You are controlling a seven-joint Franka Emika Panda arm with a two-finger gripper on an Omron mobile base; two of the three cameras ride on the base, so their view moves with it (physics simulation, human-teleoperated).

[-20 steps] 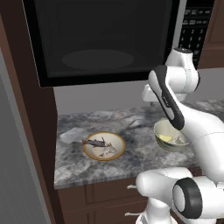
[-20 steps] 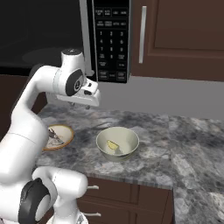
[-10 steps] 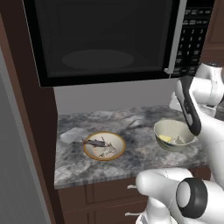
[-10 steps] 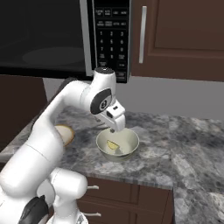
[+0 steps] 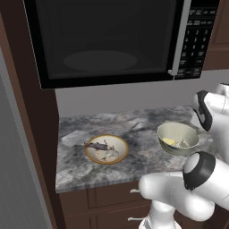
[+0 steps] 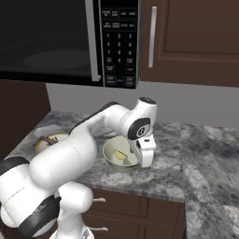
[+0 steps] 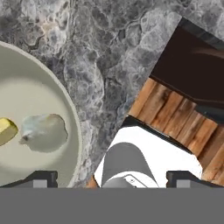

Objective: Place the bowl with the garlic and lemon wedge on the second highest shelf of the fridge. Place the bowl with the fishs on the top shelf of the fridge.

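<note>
Black microwave (image 5: 112,40) above marble counter (image 5: 143,156)

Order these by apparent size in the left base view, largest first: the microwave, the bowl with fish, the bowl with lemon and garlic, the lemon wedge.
1. Microwave, by far the largest.
2. Fish bowl and lemon-garlic bowl: they look about equal, so I do not rank them.
3. Lemon wedge, the smallest.

counter (image 5: 134,166): under microwave (image 5: 107,40) | bowl with fishs (image 5: 106,149): on counter, left | bowl with garlic and lemon wedge (image 5: 177,138): on counter, right, well apart from the other | lemon wedge (image 7: 6,130): in bowl, just beside garlic (image 7: 43,131) | cabinet (image 6: 191,39): right of microwave
</note>
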